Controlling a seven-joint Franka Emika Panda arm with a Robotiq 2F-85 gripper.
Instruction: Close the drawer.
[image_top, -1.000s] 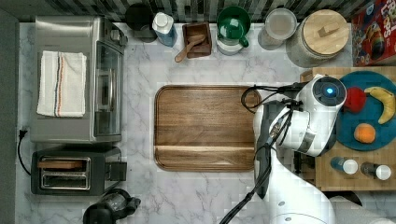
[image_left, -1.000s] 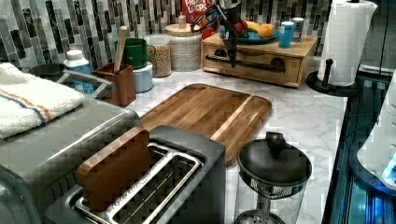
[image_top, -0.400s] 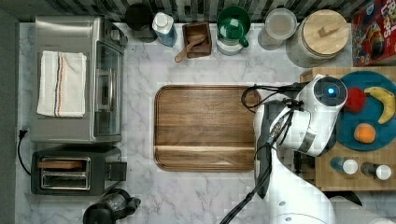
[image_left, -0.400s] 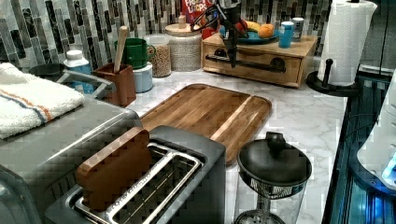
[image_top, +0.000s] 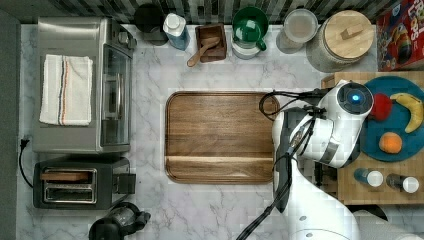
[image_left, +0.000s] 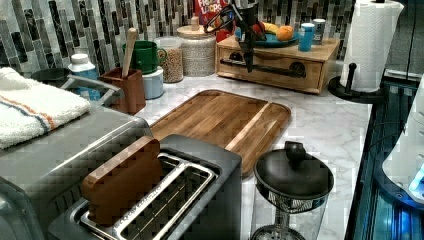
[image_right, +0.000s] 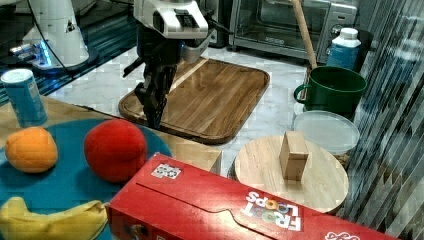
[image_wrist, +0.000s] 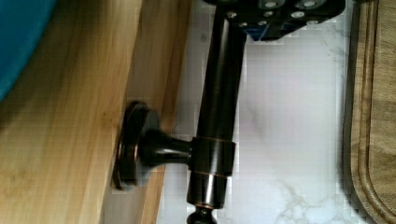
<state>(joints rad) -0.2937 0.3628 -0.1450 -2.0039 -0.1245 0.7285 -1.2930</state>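
The robot's hand (image_left: 248, 47) is at the dark metal bar handle (image_left: 265, 68) of the light wooden drawer (image_left: 272, 67) — I cannot tell if it grips. The drawer looks almost shut, so next comes a gentle push in.

The glossy white, round-jointed robot arm (image_top: 330, 135) carries a glowing blue ring light, looping black cables and a black gripper (image_right: 152, 107).

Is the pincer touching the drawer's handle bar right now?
Cannot tell. In the left view the pincer hangs right at the dark handle bar on the drawer front, overlapping it, but neither contact nor gap shows plainly.
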